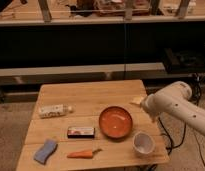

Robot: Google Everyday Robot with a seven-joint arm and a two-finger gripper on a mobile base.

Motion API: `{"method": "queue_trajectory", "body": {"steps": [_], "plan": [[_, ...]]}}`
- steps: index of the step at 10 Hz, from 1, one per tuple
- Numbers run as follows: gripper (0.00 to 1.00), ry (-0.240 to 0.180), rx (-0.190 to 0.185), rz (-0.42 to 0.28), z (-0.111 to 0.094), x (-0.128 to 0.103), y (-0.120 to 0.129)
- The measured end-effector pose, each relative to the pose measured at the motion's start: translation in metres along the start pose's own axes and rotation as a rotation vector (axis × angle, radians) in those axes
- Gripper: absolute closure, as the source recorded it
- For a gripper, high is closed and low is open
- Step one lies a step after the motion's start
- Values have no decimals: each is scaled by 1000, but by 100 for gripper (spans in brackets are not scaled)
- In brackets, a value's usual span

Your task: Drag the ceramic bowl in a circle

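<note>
The ceramic bowl (116, 122) is wide, shallow and orange-red with a darker rim. It sits on the wooden table (91, 97), right of the middle and toward the front. My white arm (173, 102) comes in from the right, over the table's right edge. My gripper (138, 101) shows only as a pale tip near the table's right edge, behind and to the right of the bowl and apart from it. Nothing is seen in it.
A small white cup (144, 143) stands just front-right of the bowl. A dark snack bar (80, 132) lies left of the bowl, a carrot (82, 154) and a blue sponge (45, 151) near the front edge, and a white bottle (54, 110) on its side at the left. Dark shelving stands behind the table.
</note>
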Motion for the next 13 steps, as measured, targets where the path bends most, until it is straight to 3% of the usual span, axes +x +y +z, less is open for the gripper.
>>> {"method": "queue_trajectory", "body": {"steps": [1,3,4,6,8,9,12,13], "plan": [[20,-34,19,-60,5,-1,-4],[20,-20,9,-142,9,-7,-9],[20,1,6,-224,12,-13,-15],[20,0,26,-333,21,-26,-23],[20,-33,19,-373,30,-29,-23],[20,-75,-5,-387,43,-27,-26],[20,-108,-58,-424,53,-19,-31],[20,-137,-47,-458,55,-19,-35]]}}
